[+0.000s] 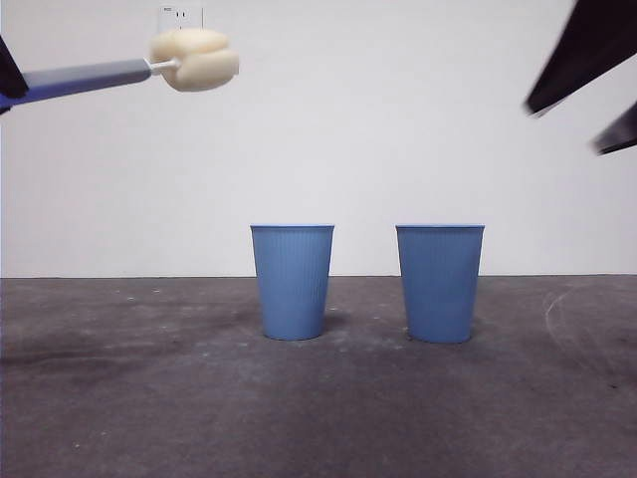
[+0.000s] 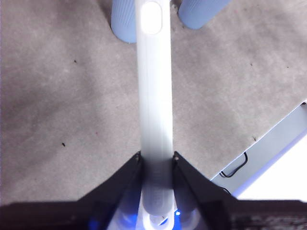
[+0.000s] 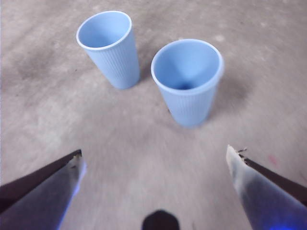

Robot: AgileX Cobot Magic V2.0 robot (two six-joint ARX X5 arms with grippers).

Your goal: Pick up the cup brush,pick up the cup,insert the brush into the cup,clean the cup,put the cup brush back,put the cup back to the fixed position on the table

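Note:
My left gripper [image 2: 156, 158] is shut on the cup brush's grey handle [image 2: 156, 105]. In the front view it holds the brush high at the far left [image 1: 8, 80], handle [image 1: 85, 78] nearly level and cream sponge head [image 1: 196, 59] pointing right. Two identical blue ribbed cups stand upright on the table [image 1: 119, 398], one left of centre [image 1: 292, 281] and one right of centre [image 1: 439, 282]. My right gripper [image 3: 153, 158] is open and empty, high at the upper right [image 1: 587, 90], above and to the right of the right-hand cup [image 3: 188, 81]. The other cup [image 3: 108, 48] stands to its left.
A white wall runs behind the table, with a wall socket [image 1: 179, 17] just behind the sponge head. The left wrist view shows the two cups' bases [image 2: 123, 21] and the table's edge with a pale frame and a cable [image 2: 268, 153].

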